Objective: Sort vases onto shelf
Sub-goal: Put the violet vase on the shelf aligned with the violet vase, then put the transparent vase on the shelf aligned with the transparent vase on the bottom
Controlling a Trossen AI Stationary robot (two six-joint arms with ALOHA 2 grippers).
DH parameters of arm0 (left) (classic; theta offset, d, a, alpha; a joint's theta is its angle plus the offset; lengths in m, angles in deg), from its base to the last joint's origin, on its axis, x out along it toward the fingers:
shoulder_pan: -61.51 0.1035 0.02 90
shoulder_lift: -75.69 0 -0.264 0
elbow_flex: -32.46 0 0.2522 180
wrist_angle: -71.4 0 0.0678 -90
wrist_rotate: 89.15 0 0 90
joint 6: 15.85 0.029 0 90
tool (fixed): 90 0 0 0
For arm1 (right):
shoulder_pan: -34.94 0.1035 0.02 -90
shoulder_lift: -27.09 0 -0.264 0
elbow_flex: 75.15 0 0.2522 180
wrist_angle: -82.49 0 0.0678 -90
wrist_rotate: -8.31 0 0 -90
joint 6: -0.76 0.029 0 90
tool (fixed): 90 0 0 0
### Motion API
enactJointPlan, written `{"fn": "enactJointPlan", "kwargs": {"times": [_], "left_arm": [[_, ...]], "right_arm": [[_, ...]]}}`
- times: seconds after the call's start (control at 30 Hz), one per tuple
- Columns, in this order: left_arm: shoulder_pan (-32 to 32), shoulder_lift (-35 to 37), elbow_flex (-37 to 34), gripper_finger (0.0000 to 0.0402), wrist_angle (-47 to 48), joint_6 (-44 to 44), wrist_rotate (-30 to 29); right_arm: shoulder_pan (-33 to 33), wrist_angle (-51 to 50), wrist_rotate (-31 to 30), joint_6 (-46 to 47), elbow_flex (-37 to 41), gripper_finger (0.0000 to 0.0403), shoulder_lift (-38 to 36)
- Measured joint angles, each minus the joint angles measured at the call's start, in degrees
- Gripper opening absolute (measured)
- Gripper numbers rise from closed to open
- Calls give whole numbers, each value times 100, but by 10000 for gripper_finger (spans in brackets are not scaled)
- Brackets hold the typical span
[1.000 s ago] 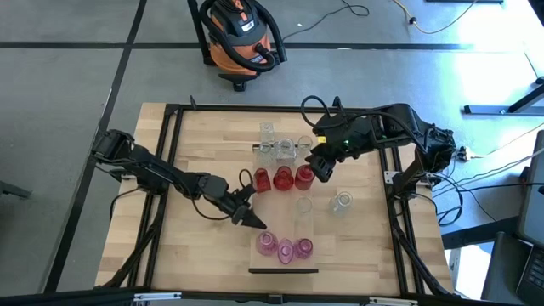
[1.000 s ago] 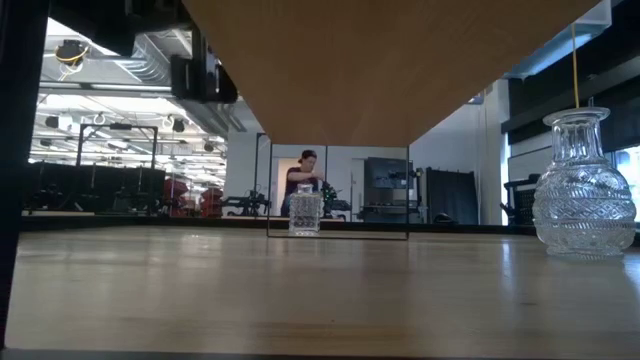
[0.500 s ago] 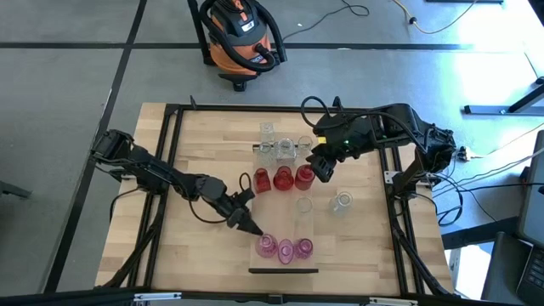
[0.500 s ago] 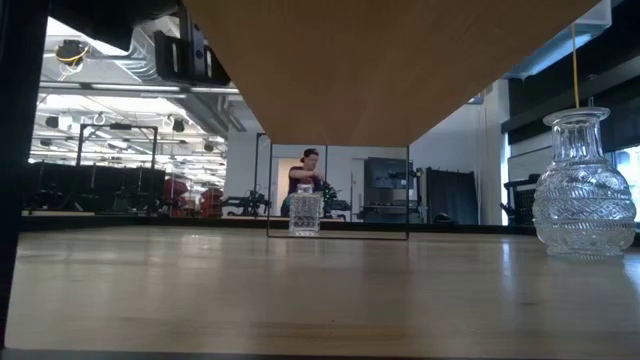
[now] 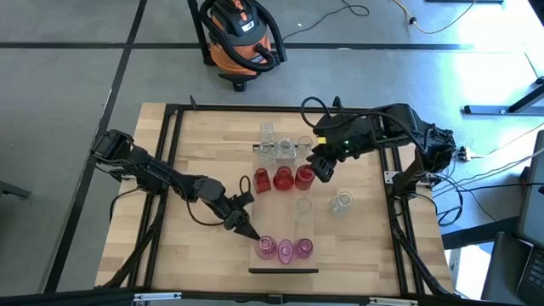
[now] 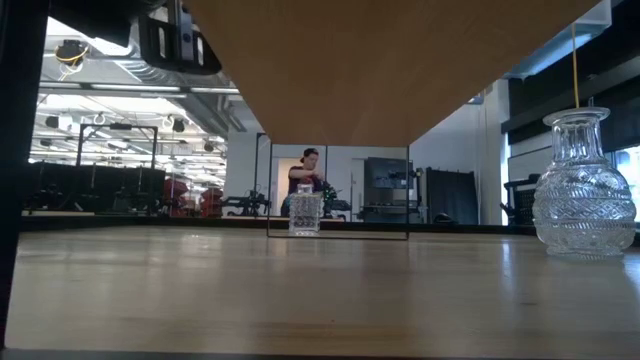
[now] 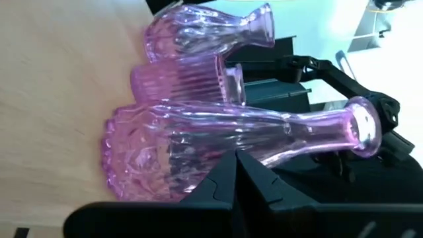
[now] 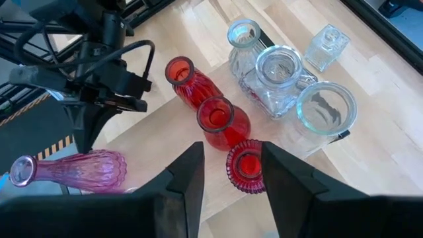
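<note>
The shelf (image 5: 287,228) is a pale plank with a dark end strip (image 5: 283,271); its underside (image 6: 400,60) shows in the low view. On it stand three pink vases (image 5: 286,249), three red vases (image 5: 283,178) and a cluster of clear vases (image 5: 285,149). One clear vase (image 5: 342,202) stands on the table to the shelf's right. My left gripper (image 5: 252,235) is shut, its tips beside the leftmost pink vase (image 7: 198,142). My right gripper (image 8: 231,173) is open above the rightmost red vase (image 8: 246,165), one finger on either side of it. My left gripper (image 7: 236,158) has its shut fingertips right at the belly of the nearest pink vase (image 7: 218,155), coming from the table's left and pointing nearly level. Whether they touch the glass I cannot tell. The vase stands upright on the shelf.
A clear vase (image 6: 585,190) stands on the tabletop at the right, and a small clear bottle (image 6: 305,212) stands farther back. Another clear vase (image 5: 303,206) is mid-shelf. Black frame rails (image 5: 166,187) run along both table sides. A vacuum cleaner (image 5: 238,38) stands on the floor beyond.
My left gripper has moved a little toward the table's near edge and slightly left, staying shut and pointed at the pink vases. The leftmost pink vase has shifted slightly toward the near edge; the right arm and the other vases have kept still.
</note>
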Motion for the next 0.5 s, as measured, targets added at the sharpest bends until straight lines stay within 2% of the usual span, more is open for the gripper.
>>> {"fn": "enactJointPlan", "kwargs": {"times": [0.27,0.4,0.5], "left_arm": [[-47,0,0,0,-54,-3,180],[52,13,0,0,-42,-3,-50],[169,149,0,0,-24,10,-265]], "right_arm": [[0,90,-64,2,0,131,0],[-23,698,-131,113,0,131,0],[-141,1221,226,81,-2,131,0]]}}
